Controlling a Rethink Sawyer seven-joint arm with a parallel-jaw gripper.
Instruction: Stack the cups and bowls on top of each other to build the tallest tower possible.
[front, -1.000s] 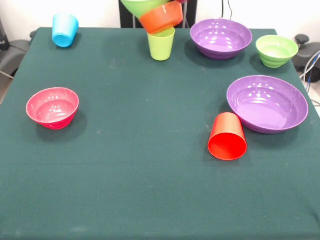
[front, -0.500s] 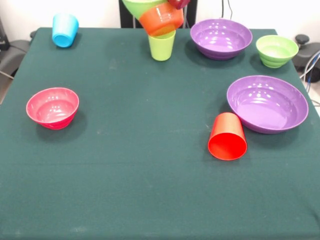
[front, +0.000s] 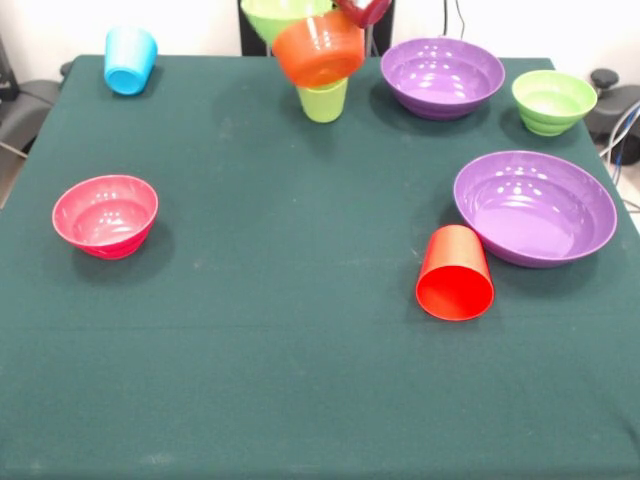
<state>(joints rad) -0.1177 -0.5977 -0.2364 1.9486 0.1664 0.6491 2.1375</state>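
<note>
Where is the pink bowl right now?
In the front view the pink bowl sits upright on the left side of the green table, alone, well below the blue cup at the far left corner.

Taking the fallen red cup (front: 455, 273) as landmark: a wide stretch of bare green cloth (front: 290, 300) lies open to its left and in front of it. Touching its right side sits the large purple bowl (front: 535, 206). Far left stands the pink bowl (front: 105, 214). Beyond it, the lime green cup (front: 323, 99), second purple bowl (front: 442, 76) and small green bowl (front: 553, 101) crowd the back edge.
</note>
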